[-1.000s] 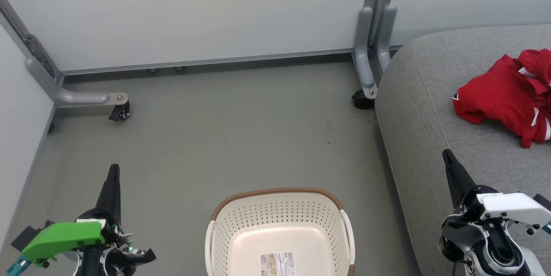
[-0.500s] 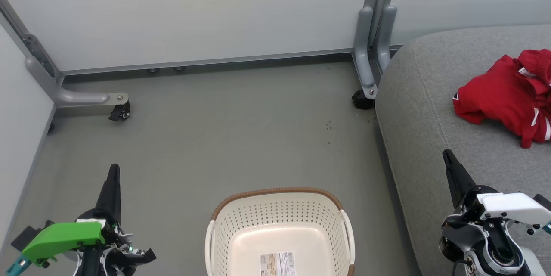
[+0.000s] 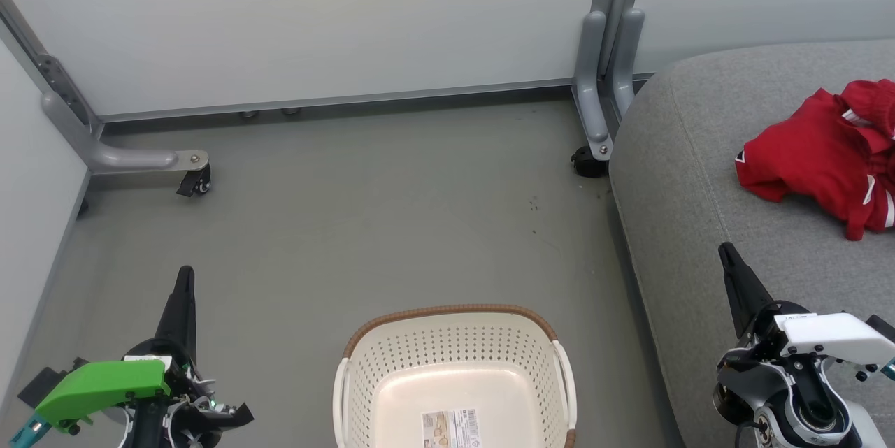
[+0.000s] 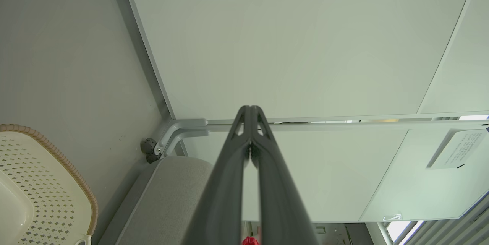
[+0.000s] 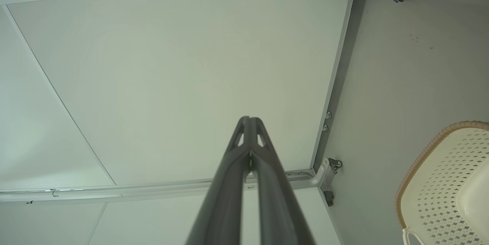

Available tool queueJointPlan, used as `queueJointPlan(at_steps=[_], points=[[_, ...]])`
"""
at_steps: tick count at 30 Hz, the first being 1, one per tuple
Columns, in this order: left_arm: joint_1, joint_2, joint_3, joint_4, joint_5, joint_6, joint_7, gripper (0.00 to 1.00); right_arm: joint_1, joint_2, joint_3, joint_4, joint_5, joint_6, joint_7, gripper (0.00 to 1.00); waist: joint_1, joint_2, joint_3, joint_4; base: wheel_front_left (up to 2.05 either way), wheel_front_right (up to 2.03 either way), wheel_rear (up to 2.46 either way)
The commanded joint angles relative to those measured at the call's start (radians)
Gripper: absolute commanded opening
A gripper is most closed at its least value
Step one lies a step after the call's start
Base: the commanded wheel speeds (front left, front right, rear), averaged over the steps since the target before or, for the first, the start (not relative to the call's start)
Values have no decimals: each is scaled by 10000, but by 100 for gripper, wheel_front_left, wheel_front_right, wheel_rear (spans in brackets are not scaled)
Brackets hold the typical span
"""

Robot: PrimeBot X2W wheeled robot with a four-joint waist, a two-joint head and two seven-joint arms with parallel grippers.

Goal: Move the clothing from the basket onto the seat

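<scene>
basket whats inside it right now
The basket holds just a paper label on its floor. Its near end runs off the picture's edge, so that part is unseen.

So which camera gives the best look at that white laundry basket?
The head view: the basket sits bottom centre, showing brown rim, both handles and the paper label inside, its near end cut off. The left wrist view catches a corner at lower left, the right wrist view a corner at lower right.

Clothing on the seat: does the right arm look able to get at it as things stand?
Probably yes: the right arm sits at the edge of the seat, jaws shut, with bare cushion between it and the clothing. The jaws would need opening.
</scene>
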Motion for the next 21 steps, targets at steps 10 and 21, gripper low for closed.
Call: queueJointPlan(at_steps=[10, 21], points=[[-119, 4, 20, -22, -46, -57, 32, 0, -75, 48, -67, 23, -74, 4, 54, 0, 0, 0, 0, 0, 0, 0, 0], [-119, 4, 19, -22, -45, -57, 32, 0, -79, 63, -91, 22, -94, 4, 84, 0, 0, 0, 0, 0, 0, 0, 0]])
